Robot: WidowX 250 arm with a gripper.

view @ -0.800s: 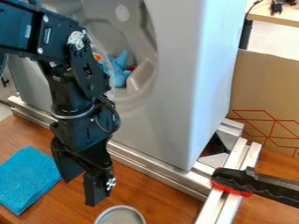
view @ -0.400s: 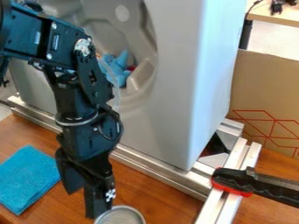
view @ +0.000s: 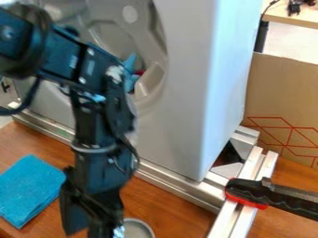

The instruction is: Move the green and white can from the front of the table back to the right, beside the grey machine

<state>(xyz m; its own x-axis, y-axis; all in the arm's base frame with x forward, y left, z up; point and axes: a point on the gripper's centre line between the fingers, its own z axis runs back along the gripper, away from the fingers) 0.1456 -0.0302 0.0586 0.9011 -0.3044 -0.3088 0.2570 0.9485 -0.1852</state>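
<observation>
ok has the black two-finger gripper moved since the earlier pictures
Yes, the gripper has moved down the view: first higher than the round grey dish, it now hides the dish's left side.

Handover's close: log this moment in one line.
gripper open, looks empty; near round metal dish; blue cloth on table; clamp on rail

Bright, even light fills the scene. Above and right of the claw (view: 88,228), a pale sheen runs down the gray cabinet (view: 180,93), and highlights streak the metal rail (view: 180,188). The cabinet's hollow lies in softer shade. Motion blur softens the arm (view: 96,162) above the claw.
</observation>
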